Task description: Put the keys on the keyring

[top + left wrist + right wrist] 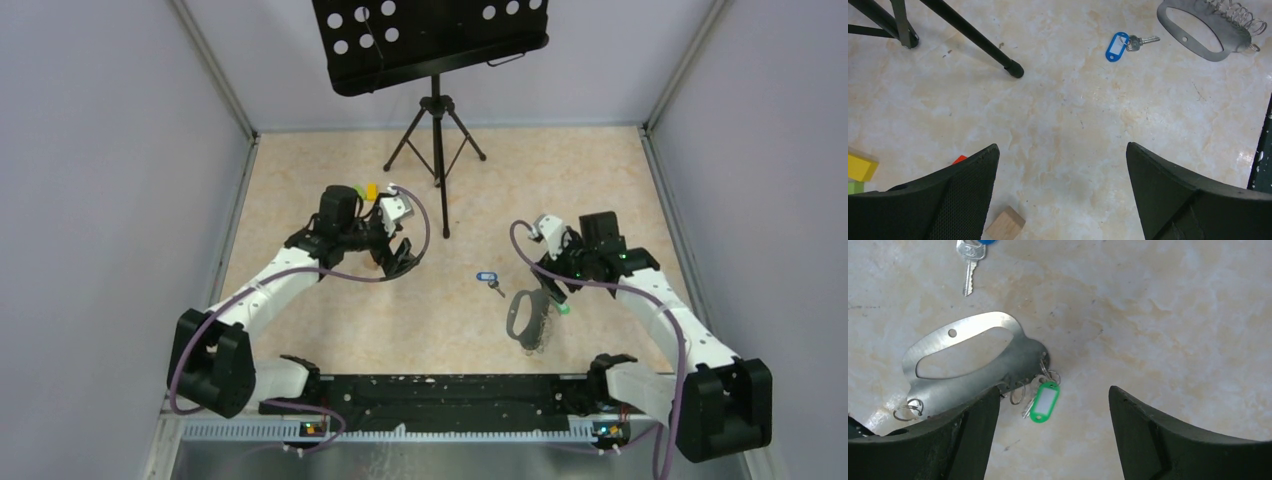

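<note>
The keyring (pixel 1013 360) is a flat grey metal oval loop with small wire rings along one edge; it lies on the table and also shows in the top view (pixel 527 316) and the left wrist view (pixel 1198 35). The green-tagged key (pixel 1044 402) lies at that ring row, touching one of the rings. The blue-tagged key (pixel 1118 46) lies loose on the table left of the keyring (pixel 487 279). My right gripper (pixel 1054 400) is open and empty, hovering over the green tag (pixel 565 309). My left gripper (pixel 1062 160) is open and empty, well left of the blue key.
A black tripod music stand (pixel 436 110) stands at the back; one leg (pixel 973 37) reaches near my left gripper. Yellow (pixel 860 166), green (pixel 854 187), red (pixel 959 160) and wooden (pixel 1005 225) blocks lie by my left gripper.
</note>
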Controlling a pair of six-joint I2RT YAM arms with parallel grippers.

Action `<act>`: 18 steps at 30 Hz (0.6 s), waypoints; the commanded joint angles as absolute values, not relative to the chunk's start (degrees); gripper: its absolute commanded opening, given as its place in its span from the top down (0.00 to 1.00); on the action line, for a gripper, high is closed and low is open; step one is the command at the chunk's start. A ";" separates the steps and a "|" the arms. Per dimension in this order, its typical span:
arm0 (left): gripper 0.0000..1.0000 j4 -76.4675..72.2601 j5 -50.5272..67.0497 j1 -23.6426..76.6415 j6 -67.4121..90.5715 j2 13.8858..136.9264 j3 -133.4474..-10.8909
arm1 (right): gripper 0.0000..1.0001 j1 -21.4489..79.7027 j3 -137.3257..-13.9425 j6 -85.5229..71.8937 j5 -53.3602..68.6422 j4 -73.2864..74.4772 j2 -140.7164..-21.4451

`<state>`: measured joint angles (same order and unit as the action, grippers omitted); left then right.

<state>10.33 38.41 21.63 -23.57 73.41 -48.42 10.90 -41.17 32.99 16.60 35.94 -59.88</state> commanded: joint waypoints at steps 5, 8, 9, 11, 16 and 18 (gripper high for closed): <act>0.02 11.14 40.49 22.11 -26.01 73.84 -49.75 | 0.37 18.36 -40.78 37.68 14.78 35.11 -66.38; 0.02 11.24 40.76 22.21 -26.00 73.51 -49.88 | 0.46 18.89 -41.45 38.80 13.88 34.26 -70.06; 0.02 11.25 40.59 22.19 -26.01 73.25 -49.76 | 0.49 19.02 -41.94 38.96 13.85 34.53 -71.13; 0.02 11.25 40.20 22.17 -26.15 72.84 -49.60 | 0.52 19.11 -42.73 39.75 14.99 35.58 -72.41; 0.02 10.58 39.07 22.15 -26.97 71.76 -48.70 | 0.53 21.17 -42.02 40.80 16.27 36.43 -72.18; 0.02 10.37 38.92 22.19 -27.07 71.62 -48.75 | 0.53 23.21 -41.02 40.97 15.34 35.60 -72.30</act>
<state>11.66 39.07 21.87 -25.85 73.65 -48.42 19.97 -40.49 39.07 14.68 36.21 -72.79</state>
